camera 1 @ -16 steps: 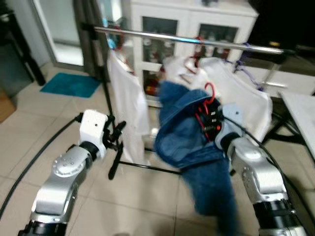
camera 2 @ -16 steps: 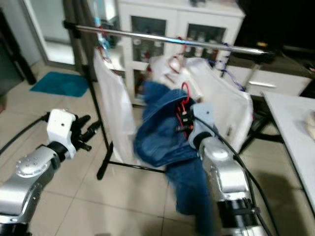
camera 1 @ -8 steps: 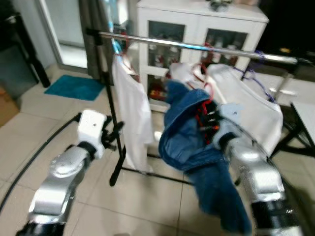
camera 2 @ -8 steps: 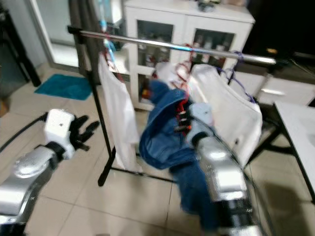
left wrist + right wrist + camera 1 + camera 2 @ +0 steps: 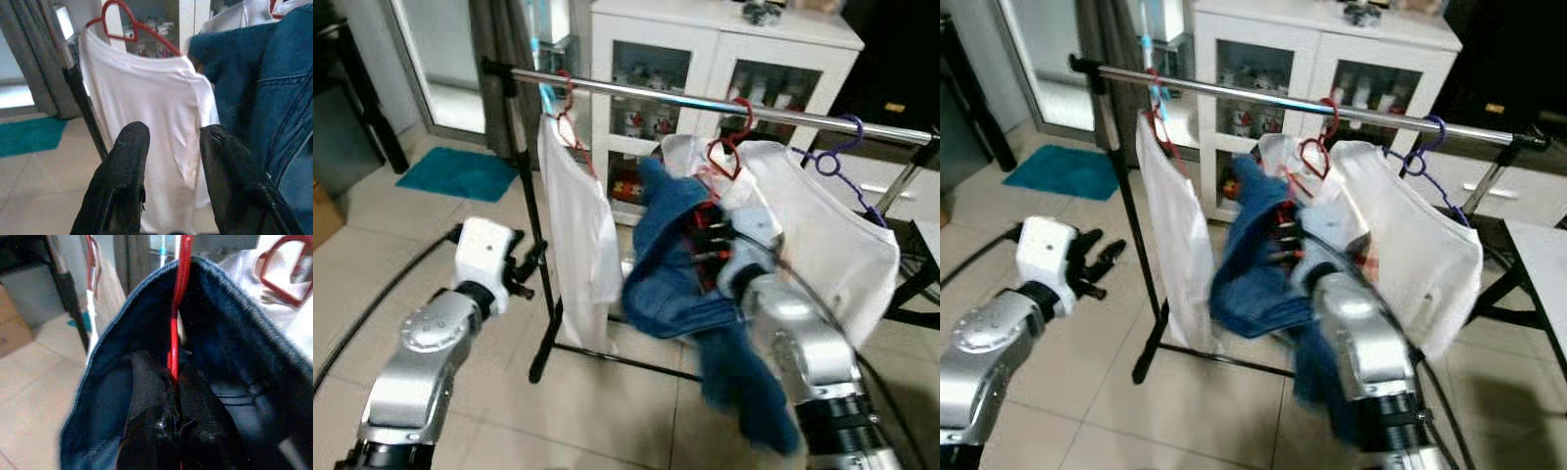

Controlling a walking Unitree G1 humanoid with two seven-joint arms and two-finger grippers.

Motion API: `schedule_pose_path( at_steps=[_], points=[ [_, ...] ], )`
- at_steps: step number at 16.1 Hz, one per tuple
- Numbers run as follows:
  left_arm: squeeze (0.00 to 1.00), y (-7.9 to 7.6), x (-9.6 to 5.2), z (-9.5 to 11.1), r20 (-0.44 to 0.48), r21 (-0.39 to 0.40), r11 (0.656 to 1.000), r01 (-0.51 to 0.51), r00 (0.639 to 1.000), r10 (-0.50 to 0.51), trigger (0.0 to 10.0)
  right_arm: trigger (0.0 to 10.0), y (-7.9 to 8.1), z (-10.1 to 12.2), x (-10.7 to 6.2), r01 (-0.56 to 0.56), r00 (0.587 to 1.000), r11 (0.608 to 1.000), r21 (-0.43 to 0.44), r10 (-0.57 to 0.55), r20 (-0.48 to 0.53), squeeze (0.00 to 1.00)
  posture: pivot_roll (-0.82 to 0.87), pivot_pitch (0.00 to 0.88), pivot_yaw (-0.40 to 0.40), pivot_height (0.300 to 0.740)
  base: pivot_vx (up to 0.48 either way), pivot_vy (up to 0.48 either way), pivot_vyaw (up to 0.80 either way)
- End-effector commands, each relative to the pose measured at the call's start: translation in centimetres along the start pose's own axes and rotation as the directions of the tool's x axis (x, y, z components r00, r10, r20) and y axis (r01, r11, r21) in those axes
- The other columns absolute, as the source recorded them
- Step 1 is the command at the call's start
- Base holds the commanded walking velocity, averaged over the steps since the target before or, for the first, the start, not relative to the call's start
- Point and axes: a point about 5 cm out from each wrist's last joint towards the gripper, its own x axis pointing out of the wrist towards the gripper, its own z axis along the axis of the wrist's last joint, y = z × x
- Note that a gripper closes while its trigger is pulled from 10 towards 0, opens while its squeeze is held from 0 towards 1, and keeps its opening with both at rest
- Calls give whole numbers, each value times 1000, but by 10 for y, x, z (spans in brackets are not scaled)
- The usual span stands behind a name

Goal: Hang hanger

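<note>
Below the horizontal chrome clothes rail [image 5: 705, 98], the right gripper [image 5: 173, 396] is clamped on a thin red wire hanger [image 5: 177, 318] carrying a blue denim jacket [image 5: 671, 264], between two hung white shirts [image 5: 578, 225]; its hook isn't yet on the rail. Left gripper [image 5: 168, 161] waits apart, empty

My right gripper [image 5: 174, 396] is raised ahead of me, arm bent at the elbow, its two black fingers [image 5: 146, 387] pinched together around a thin red wire hanger [image 5: 177, 308]. My left gripper [image 5: 171, 147] reaches forward at mid height, fingers parted and holding nothing.
</note>
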Motion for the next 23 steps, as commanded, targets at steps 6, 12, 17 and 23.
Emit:
schedule_pose_path(
  at_steps=[6,12,17,23],
  points=[
    [0,-8,4,5,16,4,999,44,999,-44,10000,10000,-10,7,-3,42,999,999,-6,-42,30,0,39,0,-17,740,326,0,0],
    [0,-8,2,4,12,14,999,53,999,-53,10000,10000,-7,7,0,40,999,999,-31,-39,30,0,52,0,-19,740,326,0,0],
    [0,-7,1,4,9,20,998,57,998,-57,10000,10000,-3,19,1,37,996,999,-29,-34,81,0,51,0,-15,740,325,0,242],
    [0,-15,3,8,48,35,992,118,992,-119,10000,10000,-9,36,0,101,981,994,-46,-92,173,0,49,0,-11,740,211,0,0]
  ],
)
